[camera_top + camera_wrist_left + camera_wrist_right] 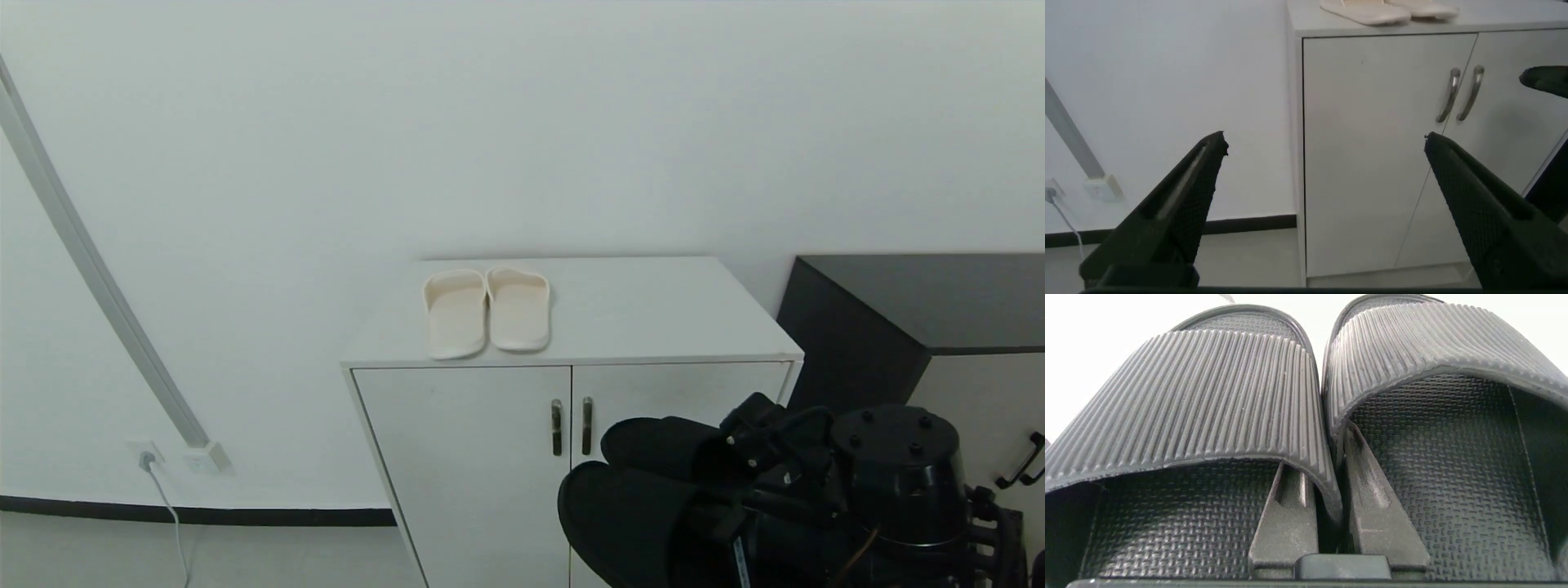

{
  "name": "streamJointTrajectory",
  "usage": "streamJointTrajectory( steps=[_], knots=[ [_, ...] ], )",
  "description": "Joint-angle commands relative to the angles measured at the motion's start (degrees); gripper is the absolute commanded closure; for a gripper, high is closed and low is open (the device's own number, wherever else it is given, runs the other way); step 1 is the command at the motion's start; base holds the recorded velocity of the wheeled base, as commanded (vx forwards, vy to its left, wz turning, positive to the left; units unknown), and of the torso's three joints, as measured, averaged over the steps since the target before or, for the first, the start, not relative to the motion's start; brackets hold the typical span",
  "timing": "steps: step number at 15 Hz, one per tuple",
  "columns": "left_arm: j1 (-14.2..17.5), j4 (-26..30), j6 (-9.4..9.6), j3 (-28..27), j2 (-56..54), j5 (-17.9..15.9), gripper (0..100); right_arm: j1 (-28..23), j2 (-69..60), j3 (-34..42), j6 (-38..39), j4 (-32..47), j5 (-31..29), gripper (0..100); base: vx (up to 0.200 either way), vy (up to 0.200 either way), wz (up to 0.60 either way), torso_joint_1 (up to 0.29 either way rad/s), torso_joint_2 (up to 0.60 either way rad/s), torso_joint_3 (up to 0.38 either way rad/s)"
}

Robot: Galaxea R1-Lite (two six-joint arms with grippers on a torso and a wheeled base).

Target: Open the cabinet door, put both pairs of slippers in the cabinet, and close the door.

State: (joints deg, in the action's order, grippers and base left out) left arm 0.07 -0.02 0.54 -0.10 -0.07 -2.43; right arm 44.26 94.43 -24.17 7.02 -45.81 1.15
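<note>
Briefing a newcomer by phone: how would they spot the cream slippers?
Find the white two-door cabinet against the wall. On its top, left of centre, lies the cream pair of slippers, side by side. Unlike the black slippers gripped by the right end effector, they are pale and untouched.

Right gripper: fingers close together, one tucked inside each of the black slippers, clamping their adjoining side walls between them. Left gripper: fingers spread wide apart, pointing forward.
</note>
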Motion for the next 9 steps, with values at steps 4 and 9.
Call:
streamJointTrajectory(
  steps=[4, 9],
  knots=[
    [0.0, -0.1, -0.01, 0.0, 0.1, 0.1, 0, 0.0, 0.1, 0.4, -0.4, -0.2, 0.2, 100, 0.000, 0.000, 0.00, -0.212, 0.54, 0.320],
    [0.0, 0.0, -0.01, 0.0, 0.1, 0.0, 0, 0.0, 0.4, 0.3, -0.4, -0.2, 0.3, 100, 0.000, 0.000, 0.00, -0.187, 0.51, 0.327]
  ],
)
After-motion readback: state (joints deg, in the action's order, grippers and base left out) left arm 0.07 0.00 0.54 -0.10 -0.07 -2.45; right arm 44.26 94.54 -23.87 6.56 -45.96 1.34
